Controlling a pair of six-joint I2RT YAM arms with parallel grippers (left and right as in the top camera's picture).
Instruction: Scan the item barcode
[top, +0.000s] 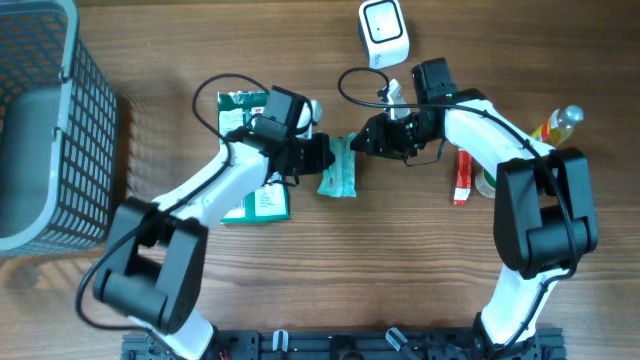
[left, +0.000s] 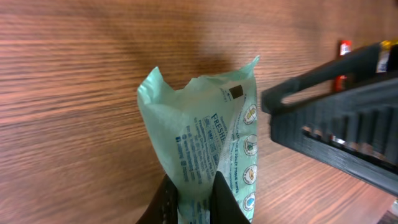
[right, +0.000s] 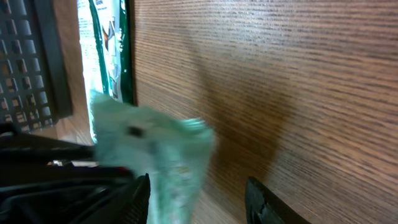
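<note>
Overhead: the pale green packet (top: 340, 178) lies at centre frame on the wooden counter (top: 400, 260), just below and between my two claws. My left claw (top: 324, 153) comes in from the left and is clamped on the packet's upper left edge. My right claw (top: 360, 141) comes in from the right, its tips just beside the packet's upper right corner. The white scanner (top: 384, 32) sits at top centre, well apart from the packet. A grey basket (top: 45, 130) fills the left edge, a green box (top: 262, 203) lies under my left arm, and a red tube (top: 462, 177) and a bottle (top: 560, 125) are at right. Left wrist: my fingers (left: 227, 205) at bottom centre pinch the packet's lower end together; printed text runs along its face, and the right claw is the black shape at right. Right wrist: my fingers (right: 267, 202) stand apart at the bottom; the blurred packet sits at lower left against the left one. I cannot tell whether it touches.
</note>
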